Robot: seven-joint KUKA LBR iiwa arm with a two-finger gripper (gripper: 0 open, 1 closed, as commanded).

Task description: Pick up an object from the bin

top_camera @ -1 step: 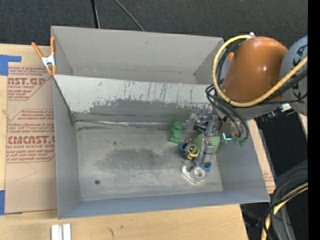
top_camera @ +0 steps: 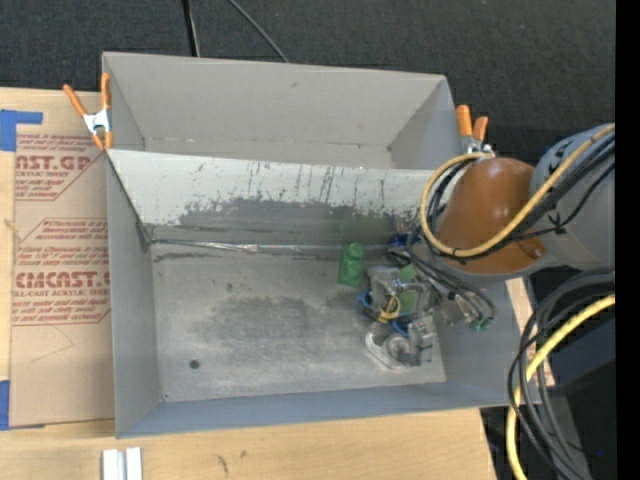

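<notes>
Grey bin (top_camera: pixel 240 318): we find the gripper (top_camera: pixel 400 306) beside a small green piece (top_camera: pixel 352 264); its state we cannot tell.

A: What lies under the orange cover (top_camera: pixel 490 213)?

B: Can't tell. It hides the right-hand corner of the bin (top_camera: pixel 250 108) and part of the pincer (top_camera: pixel 400 320) beneath it.

A: And the pincer itself?

B: Small tangled wires and fittings, some yellow and blue, with something pale at the front. They are too small to name one by one. They are part of the pincer (top_camera: pixel 410 303), which stands over the bin's nearly bare floor.

A: The green piece (top_camera: pixel 352 264) at the pincer's left side?

B: Green and blocky, but too small to tell what kind of thing it is.

A: The arm (top_camera: pixel 585 203)?

B: Cut off by the right edge. Its yellow and black cables (top_camera: pixel 535 368) are cut off at the lower right too.
</notes>
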